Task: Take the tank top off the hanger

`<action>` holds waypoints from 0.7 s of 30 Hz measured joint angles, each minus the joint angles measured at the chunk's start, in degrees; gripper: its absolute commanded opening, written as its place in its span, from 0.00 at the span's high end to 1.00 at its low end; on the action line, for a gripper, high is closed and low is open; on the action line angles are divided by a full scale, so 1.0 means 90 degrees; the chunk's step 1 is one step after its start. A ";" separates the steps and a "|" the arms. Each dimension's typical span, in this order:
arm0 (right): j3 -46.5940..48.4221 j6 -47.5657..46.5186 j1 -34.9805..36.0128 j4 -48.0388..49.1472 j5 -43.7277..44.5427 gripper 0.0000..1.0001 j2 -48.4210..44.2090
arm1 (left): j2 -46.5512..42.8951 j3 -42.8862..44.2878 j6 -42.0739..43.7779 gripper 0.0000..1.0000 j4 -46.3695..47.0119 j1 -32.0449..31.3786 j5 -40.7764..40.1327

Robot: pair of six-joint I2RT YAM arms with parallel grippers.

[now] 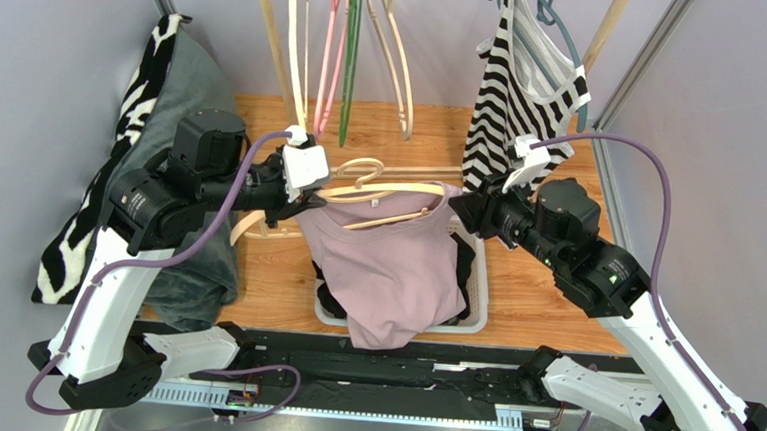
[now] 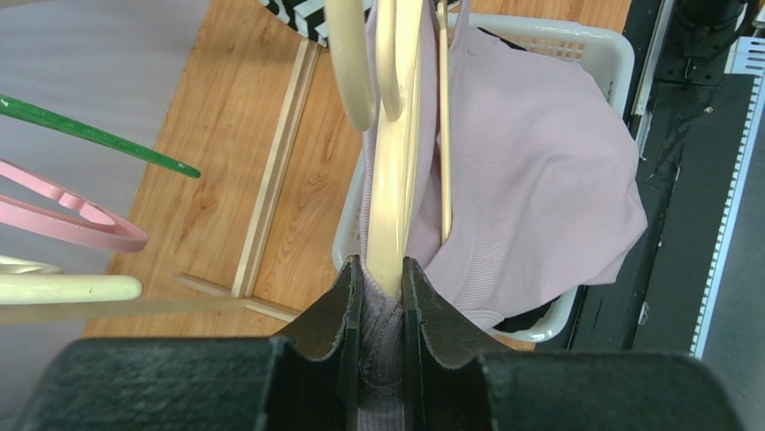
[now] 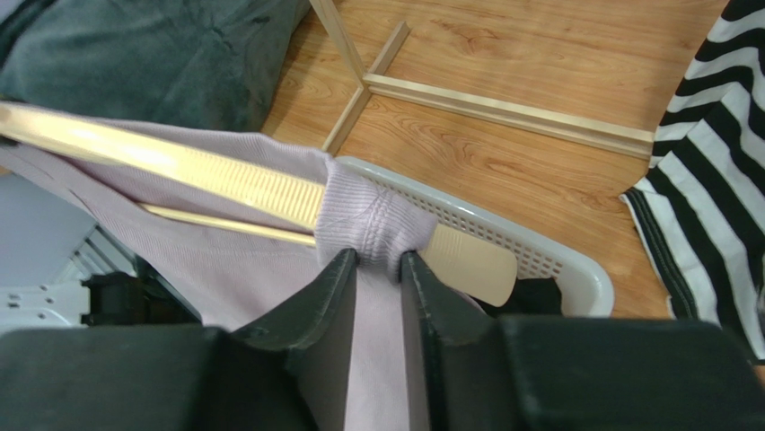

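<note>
Lilac tank top [image 1: 394, 266] at centre of the top view, draped on a cream wooden hanger [image 1: 389, 189] held roughly level between the two arms. Body of the top sagging down over a white basket [image 1: 481, 297] just below centre; dark clothing [image 1: 324, 297] in the basket underneath. Both straps on the hanger's ends.

Left gripper [image 2: 383, 269] at bottom centre of the left wrist view, clamped on one hanger end with the ribbed strap bunched between the fingers [image 2: 341, 305]. Narrow gap, filled with wood and fabric.

Right gripper [image 3: 377, 260] at bottom centre of the right wrist view, closed down on lilac fabric right below the other strap. Strap gathered into a thick fold around the hanger arm, touching the fingertips [image 3: 339, 269]; bare tip of the hanger sticking out to the right past it.

Further out, top view:
- striped black-and-white top [image 1: 525, 94] hanging upper right on a grey-blue hanger [image 1: 569, 37]
- pink hanger [image 1: 329, 52], green hanger [image 1: 351, 63] and cream hangers [image 1: 399, 56] hanging upper centre
- grey-green cloth [image 1: 200, 84] and zebra-print fabric [image 1: 140, 90] piled at left edge
- wooden tabletop [image 1: 534, 275] under everything
</note>
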 measured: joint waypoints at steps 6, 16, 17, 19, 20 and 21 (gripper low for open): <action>0.0206 0.0019 0.0000 -0.0151 0.0005 1.00 0.0015 | -0.0017 -0.0005 -0.0010 1.00 0.0010 0.0000 0.0092; 0.0588 -0.0342 0.0005 -0.0537 0.0588 1.00 -0.0182 | -0.0117 -0.0073 -0.0032 1.00 0.0053 0.0000 0.0328; 0.0661 -0.0408 0.0005 -0.0568 0.0733 1.00 -0.0182 | -0.0124 -0.0080 -0.0034 1.00 0.0053 0.0000 0.0347; 0.0848 -0.0578 0.0005 -0.0651 0.1156 1.00 -0.0155 | -0.0136 -0.0085 -0.0036 1.00 0.0053 0.0000 0.0396; 0.0901 -0.0636 0.0002 -0.0678 0.1331 1.00 -0.0141 | -0.0141 -0.0085 -0.0039 1.00 0.0056 0.0000 0.0423; 0.0925 -0.0702 -0.0007 -0.0692 0.1540 1.00 -0.0131 | -0.0146 -0.0085 -0.0041 1.00 0.0053 0.0000 0.0447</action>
